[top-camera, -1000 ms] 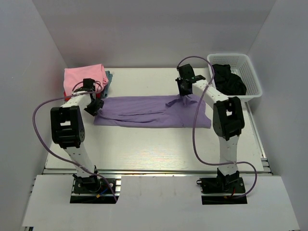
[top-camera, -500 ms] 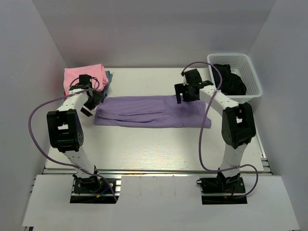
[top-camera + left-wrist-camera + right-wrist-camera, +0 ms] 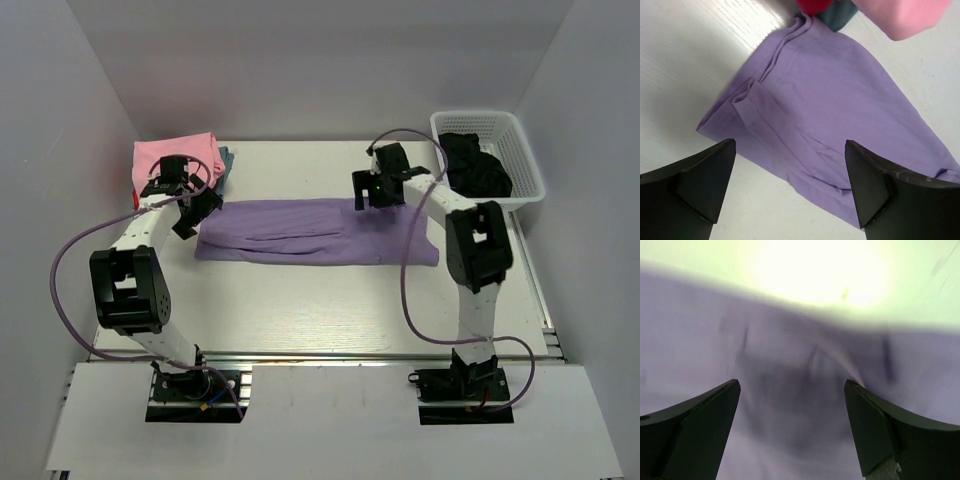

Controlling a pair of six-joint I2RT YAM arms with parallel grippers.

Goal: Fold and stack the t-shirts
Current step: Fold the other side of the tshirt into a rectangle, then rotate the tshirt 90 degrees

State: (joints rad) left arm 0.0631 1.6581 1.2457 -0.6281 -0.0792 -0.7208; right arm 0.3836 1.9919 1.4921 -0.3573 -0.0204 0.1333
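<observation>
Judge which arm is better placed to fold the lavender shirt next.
Probably left: the left gripper hangs open over the lavender shirt at its end by the pink stack. The right gripper, also open, sits short of the other end.

One lavender t-shirt [image 3: 315,232] laid flat, beside a stack of three folded shirts.
The lavender t-shirt lies across the middle of the table [image 3: 300,300], folded lengthwise into a long band running left to right. Shallow creases run along its length, and a narrow doubled flap sits near its left end. Its far-left corner appears to touch the stack in the table's far-left corner. A pink t-shirt [image 3: 178,160] tops that stack, folded flat and roughly square. A grey-blue t-shirt [image 3: 839,16] shows beneath it at the stack's right edge. A red t-shirt [image 3: 812,5] shows low at the stack's near edge.
</observation>
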